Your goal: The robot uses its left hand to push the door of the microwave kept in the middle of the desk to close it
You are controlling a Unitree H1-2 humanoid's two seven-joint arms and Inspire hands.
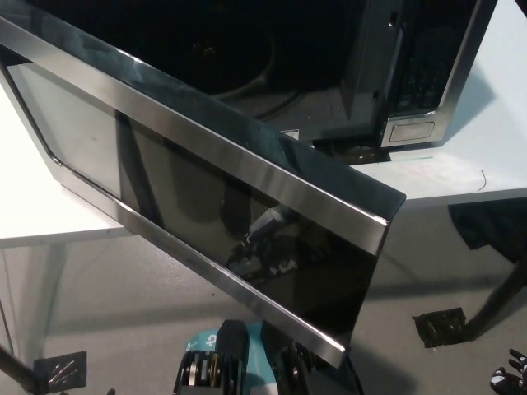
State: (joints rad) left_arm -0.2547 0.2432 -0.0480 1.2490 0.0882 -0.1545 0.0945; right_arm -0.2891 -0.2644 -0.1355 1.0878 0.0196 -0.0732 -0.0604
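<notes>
The microwave stands on the white desk, with its dark cavity and turntable exposed. Its door is open: a black glass panel in a steel frame that swings out from the upper left toward me. The door's free edge hangs past the desk's front edge, over the floor. My white left hand is nowhere in the head view. Only the black fingertips of my right hand show, at the bottom right corner, low and well clear of the door.
The control panel with its steel door button faces me at the upper right. Grey floor lies below the desk edge. A black desk leg and a foot plate stand at the right, and a dark cloth hangs under the desk.
</notes>
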